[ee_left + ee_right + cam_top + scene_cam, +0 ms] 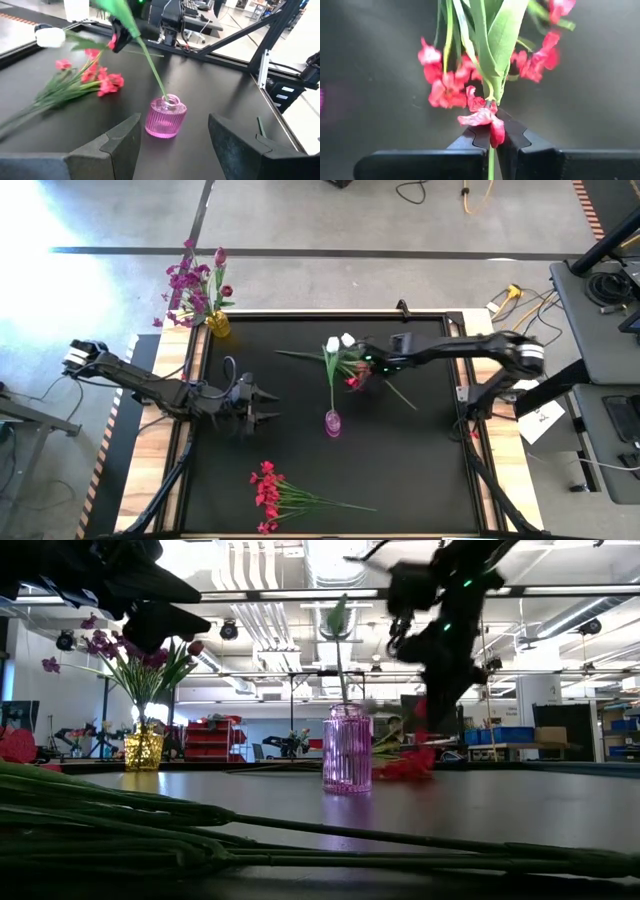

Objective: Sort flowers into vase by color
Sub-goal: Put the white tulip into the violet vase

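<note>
A pink ribbed vase stands mid-table. It holds one white flower by its stem, leaning toward the far edge. My right gripper hovers just right of that flower, raised above a red-pink cluster lying on the mat, and is shut on a thin green stem. A second white bud sits beside the gripper. My left gripper is open, left of the pink vase. Purple flowers stand in a yellow vase. My right gripper pinches a thin green stem between its two fingertips, just below a broad green leaf. The stem runs along the fingers, lifted clear of the mat. A red-pink petal sits at the fingertips; whether it is pinched too, I cannot tell.
Another red-pink cluster lies near the table's near edge, its long stems crossing the low view's foreground. Bare black mat lies right of the pink vase. Cables and equipment stands surround the table.
</note>
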Controlling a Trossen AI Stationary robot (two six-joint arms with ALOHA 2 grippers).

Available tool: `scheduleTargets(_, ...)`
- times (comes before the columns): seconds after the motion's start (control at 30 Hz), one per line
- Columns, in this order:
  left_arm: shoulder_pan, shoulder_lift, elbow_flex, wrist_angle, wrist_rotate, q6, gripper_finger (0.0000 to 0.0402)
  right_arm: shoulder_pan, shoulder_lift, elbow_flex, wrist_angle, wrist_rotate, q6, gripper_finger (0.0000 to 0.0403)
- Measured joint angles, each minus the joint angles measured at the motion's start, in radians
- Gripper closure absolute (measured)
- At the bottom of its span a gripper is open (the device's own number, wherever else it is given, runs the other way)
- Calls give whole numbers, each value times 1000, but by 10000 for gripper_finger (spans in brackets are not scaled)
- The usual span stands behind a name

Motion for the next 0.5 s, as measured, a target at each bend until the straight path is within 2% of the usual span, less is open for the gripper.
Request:
scheduleTargets(0.3,0,-5,0,5,-6,23,187,5,-310,-203,158,-1,12,393)
scheduleTargets(0.4,0,-5,0,4,-7,22,187,28,-390,-295,227,-17,14,393)
scheduleTargets(0.5,0,-5,0,0,-7,23,187,62,-432,-378,247,-51,86,389)
